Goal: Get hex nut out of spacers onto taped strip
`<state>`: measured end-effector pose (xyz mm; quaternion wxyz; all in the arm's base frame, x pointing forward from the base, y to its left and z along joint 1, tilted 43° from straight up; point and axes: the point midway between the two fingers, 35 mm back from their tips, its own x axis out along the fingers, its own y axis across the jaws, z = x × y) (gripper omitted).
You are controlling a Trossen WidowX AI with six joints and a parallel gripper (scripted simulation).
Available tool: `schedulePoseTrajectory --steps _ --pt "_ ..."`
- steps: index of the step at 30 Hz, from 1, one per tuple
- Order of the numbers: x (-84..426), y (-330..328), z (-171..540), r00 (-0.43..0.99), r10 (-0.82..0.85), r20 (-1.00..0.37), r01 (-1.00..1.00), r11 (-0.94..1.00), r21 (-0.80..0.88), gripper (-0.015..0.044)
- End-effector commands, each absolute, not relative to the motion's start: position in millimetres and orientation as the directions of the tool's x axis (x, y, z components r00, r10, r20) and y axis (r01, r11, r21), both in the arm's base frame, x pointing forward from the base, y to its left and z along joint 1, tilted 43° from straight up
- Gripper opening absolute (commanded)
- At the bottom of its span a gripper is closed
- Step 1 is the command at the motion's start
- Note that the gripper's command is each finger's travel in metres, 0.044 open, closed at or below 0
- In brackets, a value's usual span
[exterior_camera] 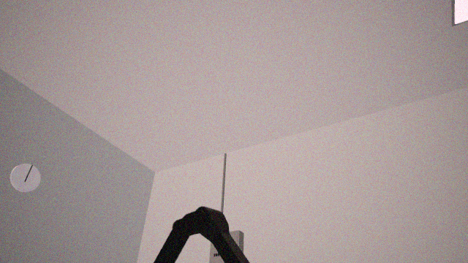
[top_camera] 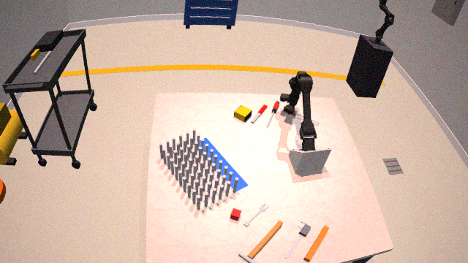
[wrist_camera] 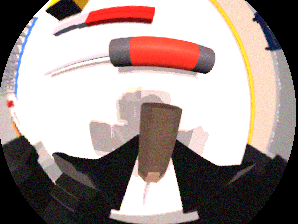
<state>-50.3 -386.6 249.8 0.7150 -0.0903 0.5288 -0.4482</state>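
Note:
My gripper (wrist_camera: 155,139) is shut on a brown-handled tool (wrist_camera: 160,135); a thin shaft shows below its handle. In the top view my hand (top_camera: 308,143) is at the back of the table, right of the red screwdriver. The exterior view shows only the upper arm. The standing spacers (top_camera: 197,175) are at the left of the table, far from my hand. The blue taped strip (top_camera: 239,181) (wrist_camera: 20,65) runs along their right side. The nut cannot be made out.
A yellow block (top_camera: 243,113), a red knife (top_camera: 259,113) (wrist_camera: 120,16) and a red screwdriver (top_camera: 275,107) (wrist_camera: 164,53) lie near my hand. A red cube (top_camera: 235,214), wrench (top_camera: 257,215), hammer (top_camera: 265,239), grey-headed tool (top_camera: 304,229) and orange bar (top_camera: 316,243) lie at the front. The grey panel (top_camera: 310,163) is at the arm's base.

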Motion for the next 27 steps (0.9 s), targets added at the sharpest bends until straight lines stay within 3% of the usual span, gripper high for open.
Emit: schedulePoseTrajectory --steps 1,3,20,27 --pt "-50 -389 244 0.04 -0.735 -0.677 0.546 0.583 -0.602 0.0" --pt "-50 -389 243 0.039 -0.738 -0.674 0.545 0.581 -0.605 0.0" --pt "-50 -386 250 0.039 -0.74 -0.672 0.544 0.579 -0.607 0.044" --pt "-52 -339 298 0.038 -0.74 -0.672 0.544 0.579 -0.608 0.044"
